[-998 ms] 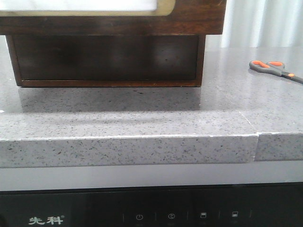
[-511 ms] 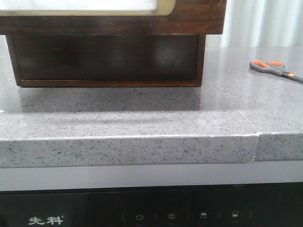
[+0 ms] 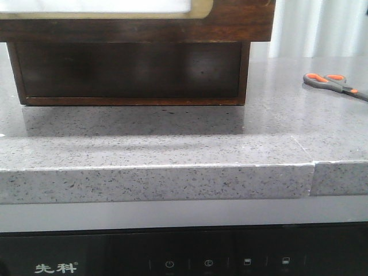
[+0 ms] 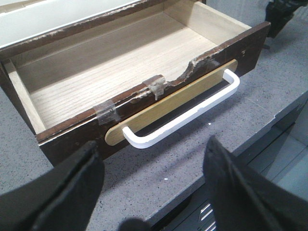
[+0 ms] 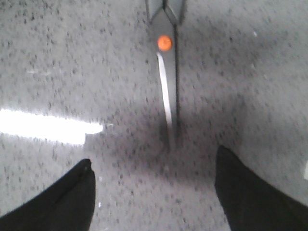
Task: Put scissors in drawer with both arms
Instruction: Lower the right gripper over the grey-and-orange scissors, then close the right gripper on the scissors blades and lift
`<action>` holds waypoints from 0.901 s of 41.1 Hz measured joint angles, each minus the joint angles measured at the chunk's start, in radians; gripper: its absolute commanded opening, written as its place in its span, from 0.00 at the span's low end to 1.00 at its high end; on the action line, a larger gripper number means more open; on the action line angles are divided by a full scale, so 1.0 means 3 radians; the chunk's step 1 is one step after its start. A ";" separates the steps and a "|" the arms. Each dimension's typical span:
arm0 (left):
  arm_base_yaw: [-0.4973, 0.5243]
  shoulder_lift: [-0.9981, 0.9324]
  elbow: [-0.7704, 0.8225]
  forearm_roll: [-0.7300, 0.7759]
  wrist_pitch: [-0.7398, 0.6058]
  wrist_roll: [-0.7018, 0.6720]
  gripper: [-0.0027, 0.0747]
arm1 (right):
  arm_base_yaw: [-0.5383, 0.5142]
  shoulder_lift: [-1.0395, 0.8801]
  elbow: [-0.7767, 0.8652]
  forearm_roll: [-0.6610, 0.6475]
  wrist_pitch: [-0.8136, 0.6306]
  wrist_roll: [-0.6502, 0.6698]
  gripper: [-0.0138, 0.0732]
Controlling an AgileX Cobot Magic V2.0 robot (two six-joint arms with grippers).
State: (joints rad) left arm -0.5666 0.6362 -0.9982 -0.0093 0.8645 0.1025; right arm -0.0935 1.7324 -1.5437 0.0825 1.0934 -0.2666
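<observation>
Grey speckled stone is the countertop [image 3: 172, 138] we work over, and on it, toward the far right corner, lie the scissors [image 3: 335, 83], flat, orange-lined handles inboard and blades running off toward the right edge. In the right wrist view we look straight down the blades [image 5: 168, 91]: the orange pivot screw sits farther out, the tip points back at us, and the long axis runs almost squarely into the gap of our right gripper [image 5: 154, 192], whose fingers stand wide apart and hold nothing. The tip lies just ahead of the fingertips, not yet between them. Our left gripper [image 4: 149, 192] is likewise spread open and empty, poised before the drawer [image 4: 120, 72], which is pulled out at the left side of the counter, its pale wooden floor bare and its white handle [image 4: 183, 113] facing our fingers without touching them. We judge the right arm clearly the nearer to the scissors; since blades and fingers are aligned lengthwise, closing across the narrow blades should suit.
</observation>
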 measured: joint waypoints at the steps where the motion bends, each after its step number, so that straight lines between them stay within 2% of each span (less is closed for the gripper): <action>1: 0.0000 0.0000 0.0000 0.0000 0.0000 0.0000 0.60 | 0.0000 0.0039 -0.0047 0.0016 0.0000 -0.0007 0.78; 23: -0.0007 0.0000 0.0000 0.0000 0.0000 0.0000 0.60 | 0.0045 0.0782 -0.0838 0.0057 0.0128 -0.0021 0.78; 37: -0.0007 0.0000 0.0000 0.0000 0.0000 -0.0006 0.60 | 0.0090 0.1056 -0.1003 0.0069 0.0154 -0.0030 0.78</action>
State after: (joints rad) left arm -0.5688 0.6362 -0.9982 -0.0093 0.8645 0.1008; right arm -0.0665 2.0492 -1.8445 0.1032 1.1397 -0.2757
